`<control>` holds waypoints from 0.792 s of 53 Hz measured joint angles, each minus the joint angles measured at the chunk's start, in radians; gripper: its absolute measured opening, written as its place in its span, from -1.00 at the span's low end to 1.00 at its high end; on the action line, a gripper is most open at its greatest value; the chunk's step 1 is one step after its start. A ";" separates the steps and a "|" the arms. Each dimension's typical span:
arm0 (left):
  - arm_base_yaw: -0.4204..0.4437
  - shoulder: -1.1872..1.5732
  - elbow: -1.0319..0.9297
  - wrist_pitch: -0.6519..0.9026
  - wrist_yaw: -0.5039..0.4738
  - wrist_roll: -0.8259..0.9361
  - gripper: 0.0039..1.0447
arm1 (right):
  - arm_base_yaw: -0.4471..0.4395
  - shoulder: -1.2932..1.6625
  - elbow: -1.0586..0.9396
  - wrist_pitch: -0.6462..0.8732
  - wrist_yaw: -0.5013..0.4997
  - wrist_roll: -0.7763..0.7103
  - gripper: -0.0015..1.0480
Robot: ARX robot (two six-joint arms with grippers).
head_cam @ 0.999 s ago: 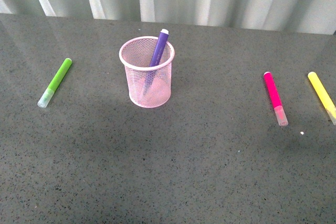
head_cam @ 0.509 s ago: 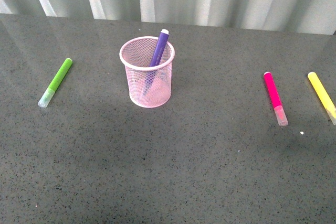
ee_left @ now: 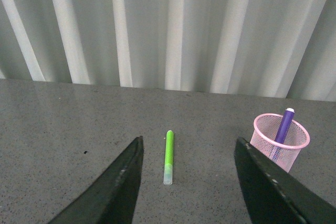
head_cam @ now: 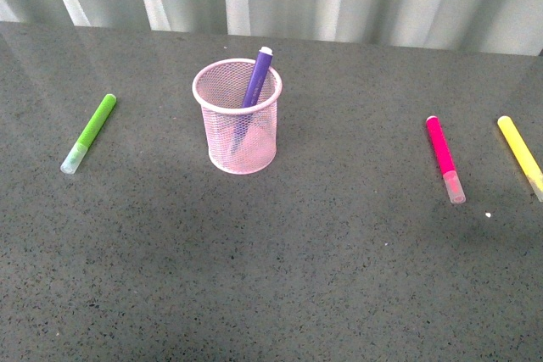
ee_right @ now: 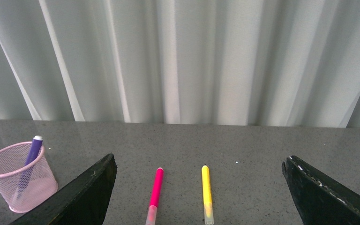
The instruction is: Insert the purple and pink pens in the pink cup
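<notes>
Item one, pink cup (head_cam: 222,140): wire mesh, upright on the grey table (head_cam: 280,277), left of centre in the front view. Item two, purple pen (head_cam: 258,75): already inside the cup, leaning toward 1 o'clock against the rim, its lower end apparently on the cup floor, though the mesh blurs this. Item three, pink pen (head_cam: 440,147): flat on the table well apart from the cup, at about 3 to 4 o'clock from it, clear cap pointing to 6 o'clock, tail to 12. Not wanted: yellow pen (head_cam: 518,147), near the pink pen at its 3 o'clock and lying roughly parallel to it; green pen (head_cam: 94,123), at 9 o'clock from the cup. Left gripper (ee_left: 189,140): jaws about half open, nothing between them, facing the green pen. Right gripper (ee_right: 199,158): jaws spread wide, nothing held, with the pink and yellow pens both ahead of it. Step in hand, as judged: fetching the pink pen with the right arm. Recommended handling: centre the jaws over the pink barrel only, close across its middle instead of on the slick cap, keep the outer jaw off the yellow pen, then stand the pen upright and lower it into the free 9 o'clock side of the cup, gently, since a light mesh cup may tip.
</notes>
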State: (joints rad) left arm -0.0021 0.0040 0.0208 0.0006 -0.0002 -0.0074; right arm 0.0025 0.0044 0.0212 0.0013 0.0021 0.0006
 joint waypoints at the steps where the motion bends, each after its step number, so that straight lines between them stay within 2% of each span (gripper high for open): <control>1: 0.000 0.000 0.000 0.000 0.000 0.000 0.14 | 0.000 0.000 0.000 0.000 0.000 0.000 0.86; 7: 0.000 0.000 0.000 0.000 0.000 0.000 0.52 | 0.000 0.000 0.000 0.000 0.000 0.000 0.86; 9: 0.000 0.000 0.000 0.000 0.000 0.000 0.66 | 0.009 0.025 0.016 -0.051 0.042 0.020 0.86; 12: 0.000 0.000 0.000 0.000 0.000 0.000 0.83 | 0.005 0.177 0.101 -0.219 0.130 0.056 0.86; 14: 0.000 0.000 0.000 0.000 0.000 0.002 0.91 | -0.014 0.278 0.132 -0.230 0.139 0.061 0.86; 19: 0.000 -0.002 0.000 0.000 0.000 0.003 0.87 | -0.059 0.562 0.200 -0.100 0.124 0.057 0.86; 27: 0.000 -0.002 0.000 0.000 0.000 0.003 0.87 | -0.047 0.969 0.325 0.119 0.110 0.043 0.86; 42: 0.000 -0.002 0.000 0.000 0.000 0.003 0.87 | 0.033 1.507 0.568 0.261 0.131 0.062 0.86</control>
State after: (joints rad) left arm -0.0021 0.0025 0.0208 0.0006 -0.0002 -0.0048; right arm 0.0353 1.5116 0.5892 0.2626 0.1333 0.0624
